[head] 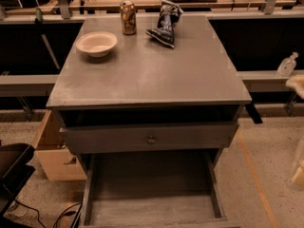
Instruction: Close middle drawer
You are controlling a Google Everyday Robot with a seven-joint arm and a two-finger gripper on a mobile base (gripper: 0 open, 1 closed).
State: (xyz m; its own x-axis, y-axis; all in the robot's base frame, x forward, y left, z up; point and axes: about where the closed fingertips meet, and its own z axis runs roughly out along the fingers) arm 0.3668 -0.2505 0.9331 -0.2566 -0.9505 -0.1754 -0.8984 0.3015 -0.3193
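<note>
The grey cabinet (147,75) stands in the middle of the camera view. Its upper drawer front (118,137), with a small round knob (151,139), sits a little out, with a dark gap above it. The middle drawer (152,208) below is pulled far out toward me; its bare inside shows, and its front and knob are cut off by the bottom edge. My gripper is mostly out of view past the right edge; only pale parts of it show there, well to the right of the cabinet.
A white bowl (96,43), a can (128,17) and a dark snack bag (164,23) stand on the cabinet top. A cardboard box (54,156) sits at the lower left, next to a dark object (12,167). A small clear bottle (288,64) stands on the right ledge.
</note>
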